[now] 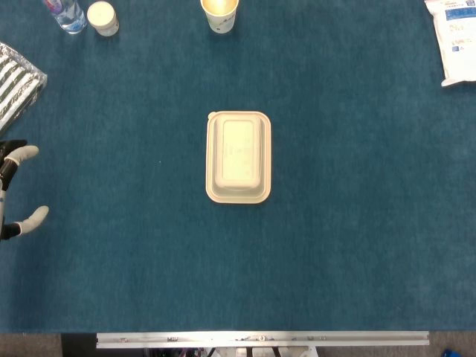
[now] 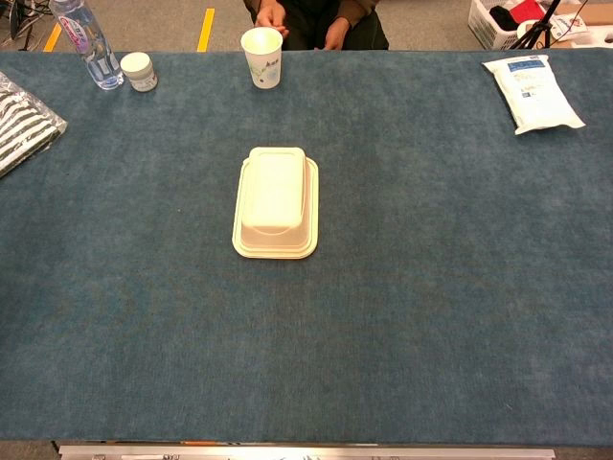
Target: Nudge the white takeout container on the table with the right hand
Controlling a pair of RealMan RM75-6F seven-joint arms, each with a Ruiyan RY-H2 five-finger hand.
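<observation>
The white takeout container (image 1: 238, 157) lies closed, base up, in the middle of the blue table; the chest view shows the takeout container (image 2: 276, 202) a little left of centre. My left hand (image 1: 16, 192) peeks in at the left edge of the head view, fingers spread apart with nothing between them, far from the container. The chest view does not show it. My right hand is in neither view.
Along the far edge stand a paper cup (image 1: 219, 15), a small white jar (image 1: 103, 18) and a water bottle (image 1: 65, 15). A striped package (image 1: 16, 80) lies at the left, a white bag (image 1: 455, 41) at the far right. A person (image 2: 316, 21) sits behind the table.
</observation>
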